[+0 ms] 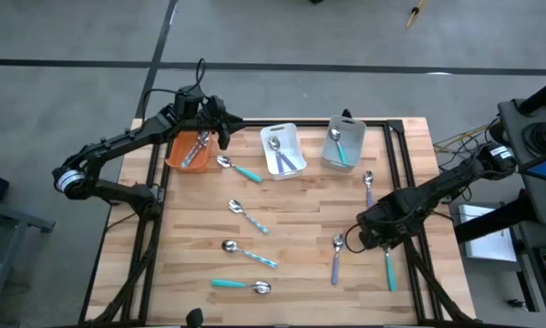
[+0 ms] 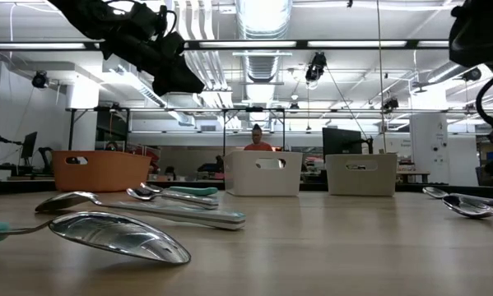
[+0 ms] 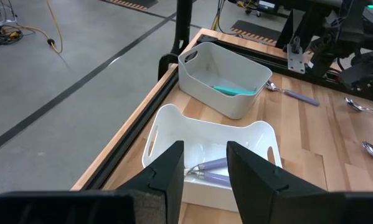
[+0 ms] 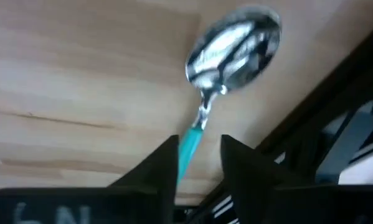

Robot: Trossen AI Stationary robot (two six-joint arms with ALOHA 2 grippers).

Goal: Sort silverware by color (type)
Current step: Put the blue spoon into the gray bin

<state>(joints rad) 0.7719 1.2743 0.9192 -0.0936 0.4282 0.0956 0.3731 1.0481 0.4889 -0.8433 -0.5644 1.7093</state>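
1. The right gripper point(image 1: 375, 239) is low over the near right part of the table point(image 1: 300, 210), right on top of a teal-handled spoon point(image 4: 226, 59).
2. From its wrist, both fingers point(image 4: 158, 165) straddle the teal handle with a little daylight on each side, so the jaws are partly apart around it; I cannot tell whether they grip it.
3. In the overhead view, that spoon's handle runs out from under the gripper toward the near edge, close to the table's right side.
4. Just left of it lies a lavender-handled spoon point(image 1: 336, 258).
5. The left gripper point(image 1: 220, 128) hangs high at the far left, beside the orange bin point(image 1: 175, 151), fingers point(image 3: 167, 171) partly apart with nothing between them.
6. The orange bin holds a few pieces, the white bin point(image 1: 283, 148) holds lavender ones, and the grey bin point(image 1: 342, 142) holds a teal one.
7. Loose on the wood: a teal spoon point(image 1: 238, 169) near the white bin, 2 striped spoons point(image 1: 248, 217) mid-table, another teal spoon point(image 1: 241, 285) at the near edge, and a lavender spoon point(image 1: 368, 187) on the right.
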